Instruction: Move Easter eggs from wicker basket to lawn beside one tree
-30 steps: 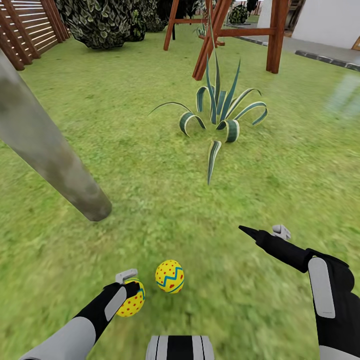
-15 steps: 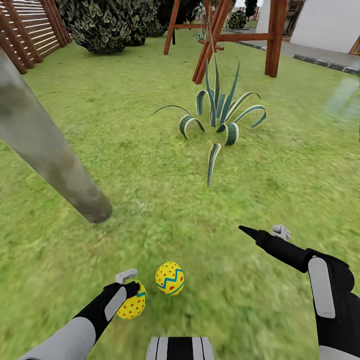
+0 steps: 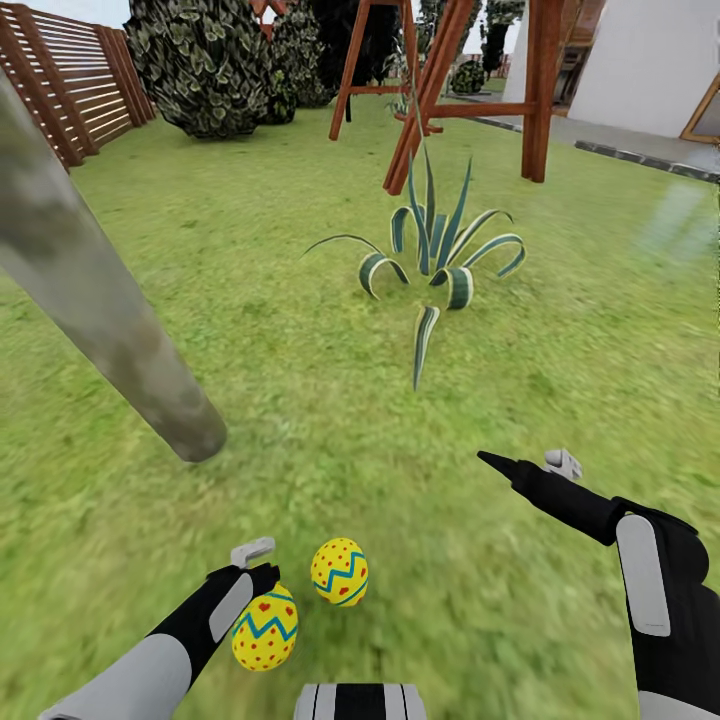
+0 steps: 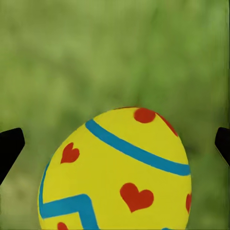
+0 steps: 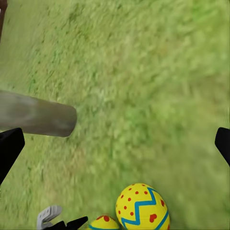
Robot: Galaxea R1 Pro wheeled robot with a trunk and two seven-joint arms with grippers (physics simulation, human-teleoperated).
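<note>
Two yellow Easter eggs with red marks and blue zigzag bands lie on the lawn point(image 3: 330, 400) close to the base of the tree point(image 3: 110, 320). One egg point(image 3: 339, 572) rests a little to the right of my left gripper point(image 3: 262, 565). The other egg point(image 3: 265, 628) sits just under that gripper, between its fingertips point(image 4: 9, 143) without touching them; the jaws are open. My right gripper point(image 3: 522, 462) hovers open over bare grass to the right. Its wrist view takes in the trunk point(image 5: 38, 117) and both eggs point(image 5: 143, 207). The wicker basket is out of view.
A spiky striped agave plant point(image 3: 435, 255) grows on the grass ahead. Behind it stand the red-brown wooden posts of a frame point(image 3: 430, 90), round leafy bushes point(image 3: 205, 65), a slatted fence point(image 3: 70, 85) at the left and a white wall point(image 3: 650, 65) at the right.
My left gripper has let go of its egg, which dropped lower and turned to show its zigzag band. The head view has tilted up slightly. The right arm has not moved.
</note>
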